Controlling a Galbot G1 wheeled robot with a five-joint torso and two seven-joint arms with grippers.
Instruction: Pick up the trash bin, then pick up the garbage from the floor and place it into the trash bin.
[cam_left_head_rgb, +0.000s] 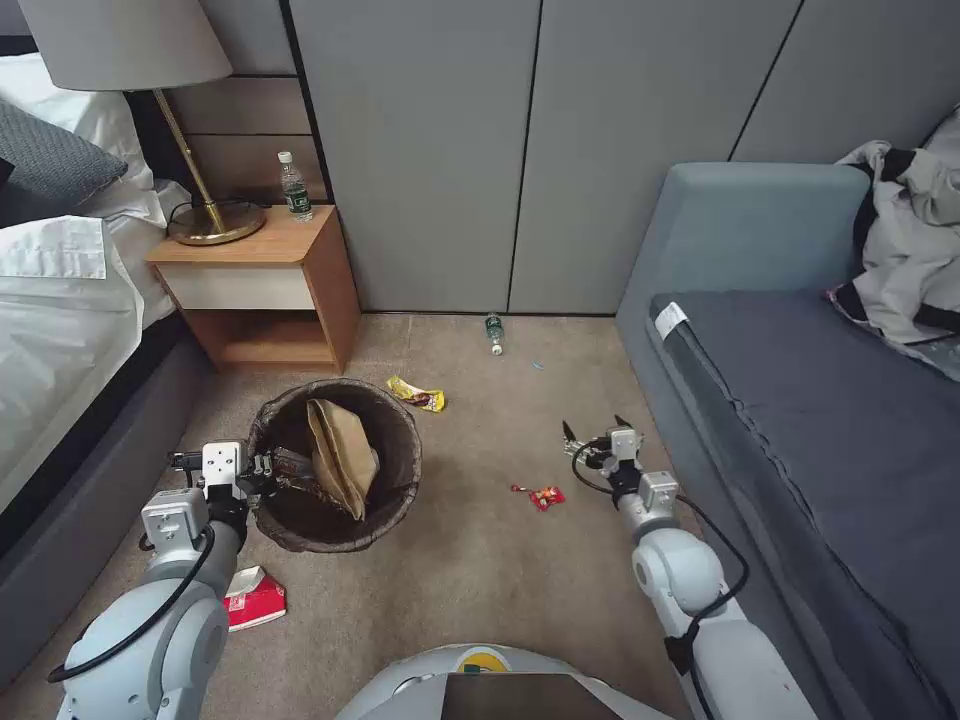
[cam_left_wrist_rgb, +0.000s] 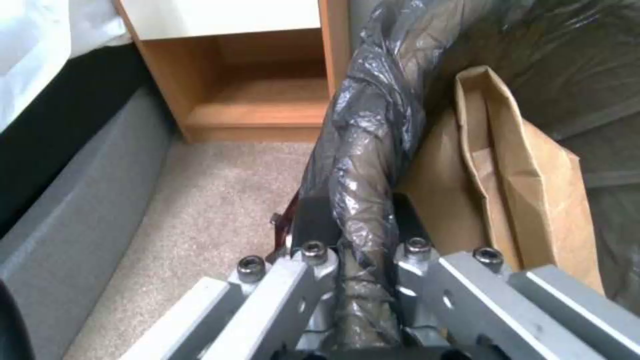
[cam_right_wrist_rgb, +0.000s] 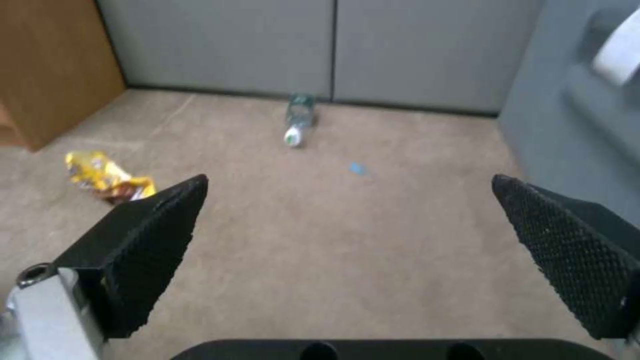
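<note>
The trash bin (cam_left_head_rgb: 300, 527) stands on the carpet at the left, its wrinkled dark bag folded over the rim. A brown paper bag (cam_left_head_rgb: 342, 455) lies inside it. My left gripper (cam_left_head_rgb: 262, 470) is shut on the bin's near-left rim; the left wrist view shows the bag-covered rim (cam_left_wrist_rgb: 363, 165) pinched between the jaws, beside the paper bag (cam_left_wrist_rgb: 527, 175). My right gripper (cam_left_head_rgb: 597, 435) hangs open above bare carpet near the sofa, its fingers (cam_right_wrist_rgb: 153, 240) wide apart. Garbage on the floor: a yellow wrapper (cam_left_head_rgb: 418, 393) (cam_right_wrist_rgb: 107, 177), a small bottle (cam_left_head_rgb: 494, 332) (cam_right_wrist_rgb: 299, 120), a red packet (cam_left_head_rgb: 545, 496) and a red-and-white packet (cam_left_head_rgb: 253, 598).
A wooden nightstand (cam_left_head_rgb: 270, 285) with a lamp and an upright bottle (cam_left_head_rgb: 293, 187) stands behind the bin, next to the bed (cam_left_head_rgb: 60, 330). A grey sofa (cam_left_head_rgb: 800, 400) runs along the right. Grey wall panels close the back. Open carpet lies between the bin and the sofa.
</note>
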